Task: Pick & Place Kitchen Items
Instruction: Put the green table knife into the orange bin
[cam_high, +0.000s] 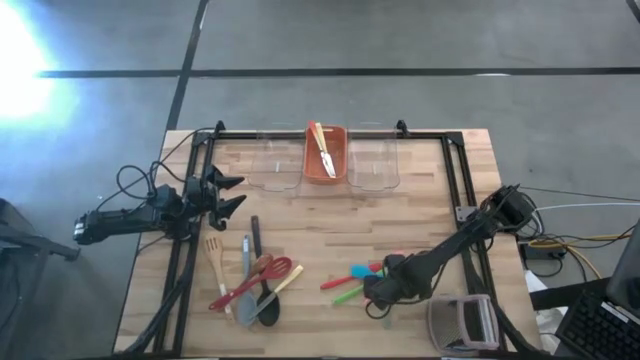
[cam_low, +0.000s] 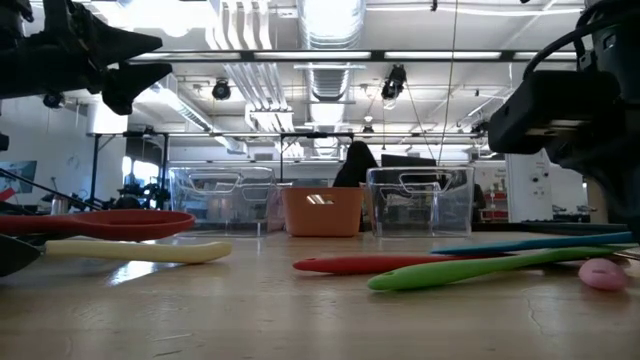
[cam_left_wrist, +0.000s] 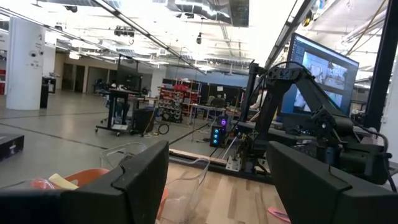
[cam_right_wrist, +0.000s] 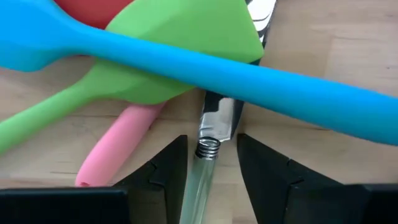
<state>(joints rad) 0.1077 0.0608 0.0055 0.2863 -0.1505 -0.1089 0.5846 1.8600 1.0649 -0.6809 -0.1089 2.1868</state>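
Now | right hand fingers apart, straddling clear-handled utensil lengthwise | left hand apart.

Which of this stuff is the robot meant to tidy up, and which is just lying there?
For the job:
- blue spatula
- green spatula
- pink spoon
- clear-handled utensil
- big spoon pile
- right gripper, closing around the clear handle

Just lying about:
- grey boxy gadget
- cables
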